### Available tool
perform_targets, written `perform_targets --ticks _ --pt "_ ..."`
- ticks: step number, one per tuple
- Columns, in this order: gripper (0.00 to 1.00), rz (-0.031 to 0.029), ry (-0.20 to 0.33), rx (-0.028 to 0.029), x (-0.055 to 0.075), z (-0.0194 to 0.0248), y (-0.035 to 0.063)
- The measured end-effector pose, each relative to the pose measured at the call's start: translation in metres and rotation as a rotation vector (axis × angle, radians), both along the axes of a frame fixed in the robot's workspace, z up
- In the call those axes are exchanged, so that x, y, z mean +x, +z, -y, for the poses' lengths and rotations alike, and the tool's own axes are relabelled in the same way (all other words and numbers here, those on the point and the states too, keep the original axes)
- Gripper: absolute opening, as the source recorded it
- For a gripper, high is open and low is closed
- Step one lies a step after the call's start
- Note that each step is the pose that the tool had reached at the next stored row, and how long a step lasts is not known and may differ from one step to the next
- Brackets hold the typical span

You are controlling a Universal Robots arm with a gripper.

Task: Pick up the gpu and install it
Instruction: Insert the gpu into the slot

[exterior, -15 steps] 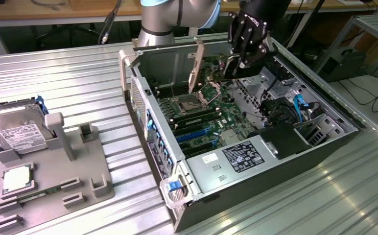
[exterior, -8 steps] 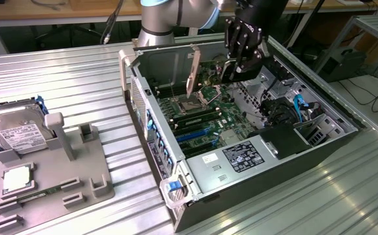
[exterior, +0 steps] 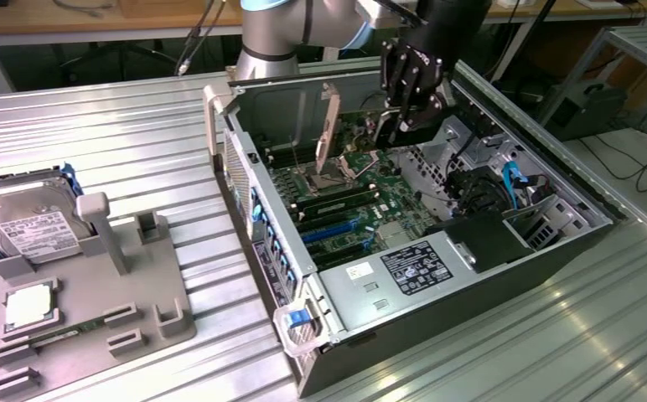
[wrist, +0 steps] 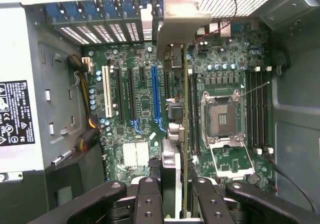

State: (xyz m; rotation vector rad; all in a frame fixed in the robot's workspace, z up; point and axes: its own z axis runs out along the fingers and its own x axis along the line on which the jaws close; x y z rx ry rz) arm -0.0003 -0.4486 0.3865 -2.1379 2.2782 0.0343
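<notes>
Jaws of the robot arm are clamped on the gpu (exterior: 326,126), holding it upright on edge inside the open computer case (exterior: 469,343) on the desk (exterior: 111,117). The card hangs over the motherboard (wrist: 140,109), between the blue slot (wrist: 155,99) and the processor socket (wrist: 222,114).
</notes>
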Motion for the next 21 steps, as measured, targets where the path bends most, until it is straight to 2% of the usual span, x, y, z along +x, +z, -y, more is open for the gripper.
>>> perform_targets --ticks 6,10,15,21 --pt "0.28 -0.0001 0.048 0.0 0.0 0.0 -0.0032" --pt "0.28 0.0 0.054 0.0 -0.001 -0.0001 -0.0061" --pt "0.28 0.0021 0.059 -0.001 -0.005 -0.0044 -0.0135" --pt "0.28 0.0027 0.084 -0.0011 -0.008 -0.0059 -0.0264"
